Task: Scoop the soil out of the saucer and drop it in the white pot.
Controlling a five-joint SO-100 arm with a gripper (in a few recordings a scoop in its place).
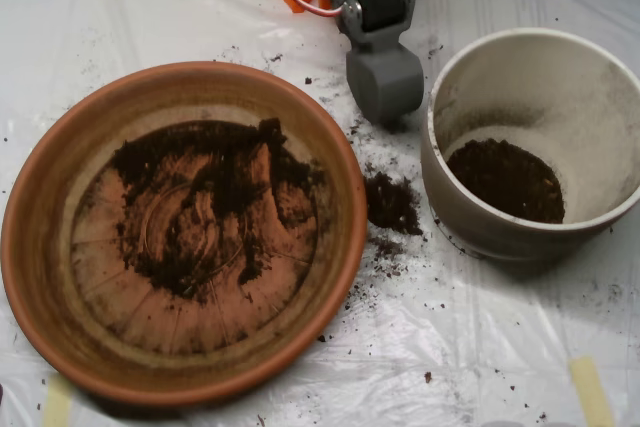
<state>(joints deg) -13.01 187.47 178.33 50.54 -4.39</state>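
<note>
Gripper point(385, 82): grey clamshell scoop, hanging from the top edge between saucer and pot, tip pointing down the picture; halves look pressed together, no gap visible, nothing seen carried.
Gripper position: over the bench point(470, 347), in the gap between the two vessels, nearer the pot's rim than the saucer's.
Saucer point(40, 197): large terracotta dish, lower left of the gripper, filling the left half of the view.
Soil in saucer point(215, 197): thin dark smears and a few clumps across the base, thickest along the upper arc and down the middle; much bare orange showing through.
White pot point(520, 77): right of the gripper, deep, upright, inside walls dusted grey.
Soil in pot point(505, 179): dark mound lying on the bottom, toward the lower side.
Spilled soil point(390, 205): small heap on the bench just below the gripper, between saucer rim and pot wall, with crumbs scattered around.
Deciding relation: remaining saucer soil lies left and down from the gripper, pot to the right; judged next move a swing leftward over the near rim, then a dip toward the upper arc of soil.
Risk: thin layer likely hard to gather; more crumbs may fall in the gap.
</note>
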